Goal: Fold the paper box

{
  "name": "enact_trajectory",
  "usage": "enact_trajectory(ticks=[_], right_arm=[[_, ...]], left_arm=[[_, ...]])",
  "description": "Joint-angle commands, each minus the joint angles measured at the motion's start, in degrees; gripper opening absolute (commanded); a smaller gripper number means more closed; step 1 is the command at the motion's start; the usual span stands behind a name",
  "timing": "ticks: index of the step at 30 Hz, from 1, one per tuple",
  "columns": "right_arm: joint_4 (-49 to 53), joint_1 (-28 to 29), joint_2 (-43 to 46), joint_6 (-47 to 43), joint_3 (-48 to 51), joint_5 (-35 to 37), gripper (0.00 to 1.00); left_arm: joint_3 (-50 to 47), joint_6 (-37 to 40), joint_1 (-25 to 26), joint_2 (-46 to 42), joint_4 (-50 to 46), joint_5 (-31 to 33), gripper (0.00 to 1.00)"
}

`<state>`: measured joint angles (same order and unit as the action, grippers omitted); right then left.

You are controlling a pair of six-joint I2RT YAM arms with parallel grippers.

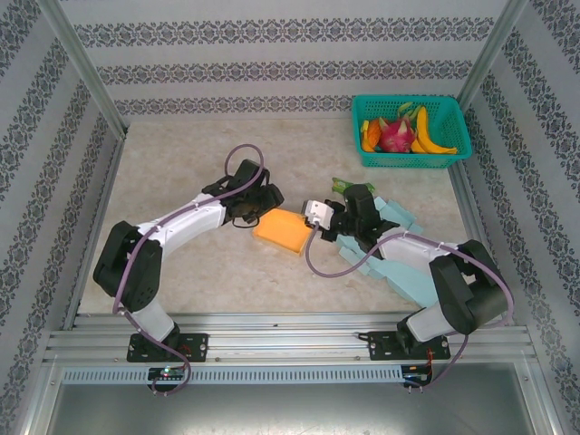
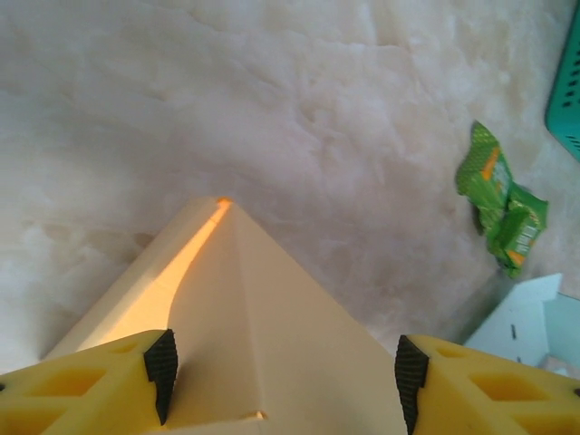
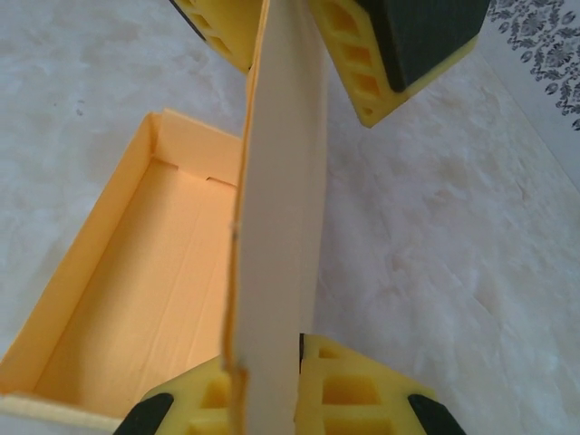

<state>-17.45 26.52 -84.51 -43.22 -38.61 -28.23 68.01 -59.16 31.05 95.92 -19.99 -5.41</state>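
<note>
The orange paper box [image 1: 283,231] lies in the middle of the table between both arms. My right gripper [image 1: 317,217] is shut on one upright side wall [image 3: 281,181] of the box, the panel pinched between its yellow fingers [image 3: 362,390]; the box's open inside [image 3: 136,299] lies to the left. My left gripper [image 1: 263,204] is at the box's far end, open, jaws wide apart astride a pale corner of the box [image 2: 263,326]. Its black pads [image 2: 161,372] stand either side of the panel. The left gripper's fingers [image 3: 408,45] also appear beyond the wall in the right wrist view.
A flat light-blue cardboard sheet [image 1: 385,249] lies under the right arm. A green snack packet [image 2: 503,204] lies beside it. A teal basket [image 1: 410,131] of fruit stands at the back right. Metal frame posts and patterned walls bound the table.
</note>
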Motion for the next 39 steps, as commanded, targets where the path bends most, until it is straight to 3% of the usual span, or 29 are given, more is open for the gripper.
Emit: enact_trajectory(ticks=[1,4,7,12,21,28,34,39], right_arm=[[0.5,0.9,0.1,-0.8,-0.7,2.2,0.00],[0.4,1.1,1.4,-0.4,0.0,3.2,0.13],[0.3,1.5,3.1,0.6,0.9,5.4,0.37],[1.2,2.8,7.5,2.9,2.9,7.2,0.60],[3.9,4.9,21.0,13.7,8.1,8.8,0.64],[7.0,5.2,27.3,36.0,5.9,18.5,0.69],[12.6,5.7,22.9,52.6,0.0,25.7,0.67],[13.2,7.3,14.6,58.0,-2.5,30.5,0.67]], left_arm=[[-3.0,0.7,2.0,-1.8,0.9,0.3,0.65],[-5.3,0.4,2.0,-2.6,1.3,2.0,0.63],[-7.4,-0.1,2.0,-3.5,1.4,3.7,0.63],[-9.7,-1.0,2.0,-4.4,1.4,5.8,0.63],[-11.1,-2.0,2.1,-5.0,1.4,6.7,0.63],[-11.2,-2.2,3.0,-5.0,1.4,8.0,0.63],[-10.6,-2.6,4.1,-4.0,1.2,8.9,0.62],[-10.4,-2.7,4.8,-3.7,0.0,10.3,0.65]])
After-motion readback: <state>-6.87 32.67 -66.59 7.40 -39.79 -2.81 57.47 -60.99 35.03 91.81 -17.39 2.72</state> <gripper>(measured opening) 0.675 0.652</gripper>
